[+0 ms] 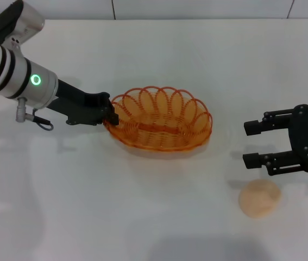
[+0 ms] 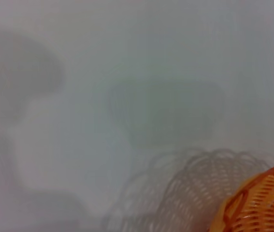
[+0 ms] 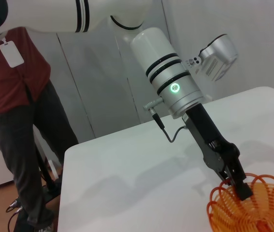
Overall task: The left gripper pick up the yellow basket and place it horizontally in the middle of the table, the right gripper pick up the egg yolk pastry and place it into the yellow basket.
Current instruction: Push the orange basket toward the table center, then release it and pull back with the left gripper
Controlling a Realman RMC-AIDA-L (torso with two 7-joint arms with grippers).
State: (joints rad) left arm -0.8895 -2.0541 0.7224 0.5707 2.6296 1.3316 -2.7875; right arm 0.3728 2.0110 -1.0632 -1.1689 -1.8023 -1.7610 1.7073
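The silver-cuffed black left gripper (image 1: 112,115) is clamped on the rim of the oval orange-yellow wire basket (image 1: 162,120) mid-table (image 1: 143,217); that edge grip (thin wire) could slip. The all-black right gripper (image 1: 253,143) gapes near the pale round pastry (image 1: 259,198).

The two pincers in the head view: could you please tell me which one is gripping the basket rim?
The left pincer, on the silver-cuffed arm, is clamped on the orange basket rim. The all-black right pincer hangs open above the egg yolk pastry, touching nothing.

I see the basket (image 1: 162,119) mid-tabletop (image 1: 88,206), my left pincer (image 1: 112,115) at its left rim. The pastry (image 1: 259,198) lies to its right, nearer me, just below my right pincer (image 1: 247,144).
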